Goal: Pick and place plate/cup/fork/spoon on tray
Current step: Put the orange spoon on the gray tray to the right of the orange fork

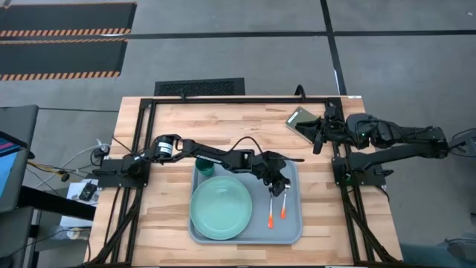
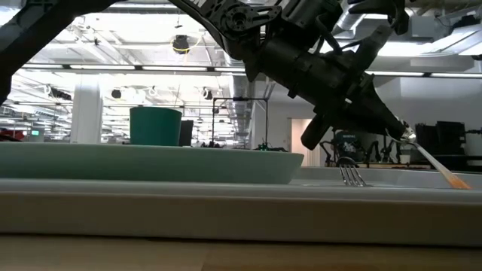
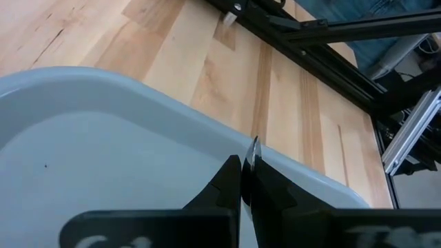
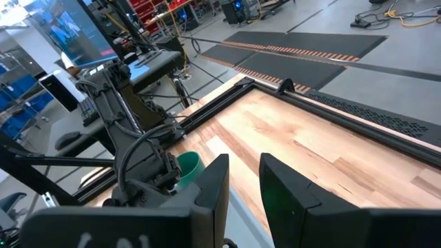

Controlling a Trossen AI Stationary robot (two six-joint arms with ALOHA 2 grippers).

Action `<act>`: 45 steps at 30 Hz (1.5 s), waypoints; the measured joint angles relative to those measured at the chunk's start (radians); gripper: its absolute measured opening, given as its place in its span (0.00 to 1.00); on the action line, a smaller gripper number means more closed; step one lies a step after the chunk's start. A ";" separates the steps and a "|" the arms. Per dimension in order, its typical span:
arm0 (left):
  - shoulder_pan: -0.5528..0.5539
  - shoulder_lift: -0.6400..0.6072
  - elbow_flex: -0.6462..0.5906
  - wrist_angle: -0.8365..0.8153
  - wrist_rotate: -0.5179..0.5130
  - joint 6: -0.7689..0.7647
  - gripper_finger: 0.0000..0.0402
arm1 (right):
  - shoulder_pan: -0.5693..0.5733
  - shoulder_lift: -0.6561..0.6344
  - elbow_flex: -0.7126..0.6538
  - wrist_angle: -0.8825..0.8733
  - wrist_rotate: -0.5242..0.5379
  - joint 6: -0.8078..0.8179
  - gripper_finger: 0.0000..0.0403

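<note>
The pale blue-grey tray (image 1: pixel 291 231) lies in the middle of the table. On it are the mint-green plate (image 1: pixel 221 210), the dark teal cup (image 1: pixel 204 168) at its far left corner, and the fork (image 1: pixel 270 211) right of the plate. My left gripper (image 1: pixel 280 187) is over the tray's right part, shut on the spoon (image 1: pixel 283 208), just right of the fork (image 2: pixel 349 176). My right gripper (image 1: pixel 318 141) waits open at the table's far right, nothing between its fingers (image 4: pixel 213 186). My left gripper pinches the spoon's silver end (image 3: pixel 254 146) between its two fingers; only a thin metal edge shows above the fingertips. The fingers slant down from the table's left. The orange handle (image 2: pixel 444 172) slopes down toward the tray's near side; whether its end touches the tray I cannot tell.
A small green-grey flat rectangle (image 1: pixel 301 119) lies on the table's far right, by my right gripper. A black metal frame (image 1: pixel 223 99) runs along the far edge and both sides. Bare wood shows on the table's far side, beyond the tray's rim (image 3: pixel 207 110).
</note>
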 joint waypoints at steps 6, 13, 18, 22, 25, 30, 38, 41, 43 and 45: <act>0.000 0.000 0.000 0.000 0.000 0.004 0.00 | 0.000 0.000 0.000 -0.013 0.000 0.000 0.27; 0.000 0.000 -0.002 0.001 0.019 0.006 0.00 | 0.000 0.000 0.000 -0.014 0.000 0.004 0.27; 0.000 -0.001 -0.010 0.003 0.000 0.008 0.00 | 0.000 0.000 0.000 -0.014 0.000 0.004 0.27; 0.000 -0.001 -0.010 -0.002 0.000 0.008 0.00 | 0.000 0.000 0.000 -0.014 0.000 0.004 0.27; 0.000 -0.001 -0.010 -0.002 -0.005 0.023 0.00 | 0.000 0.000 0.000 -0.014 0.000 0.003 0.27; 0.000 -0.002 -0.010 -0.025 -0.009 0.028 0.00 | 0.000 0.000 0.000 -0.014 0.000 0.003 0.27; -0.003 -0.002 -0.010 -0.040 -0.032 0.040 0.00 | 0.000 0.000 0.000 -0.015 0.000 0.003 0.27; -0.004 -0.002 -0.010 -0.035 -0.038 0.053 0.00 | 0.001 0.000 0.000 -0.016 0.000 0.003 0.27; -0.005 -0.002 -0.010 -0.034 -0.043 0.053 0.00 | 0.000 0.000 0.000 -0.016 0.000 0.003 0.27; -0.005 0.007 -0.009 -0.025 -0.042 0.049 0.00 | 0.001 0.000 0.000 -0.016 0.000 0.003 0.27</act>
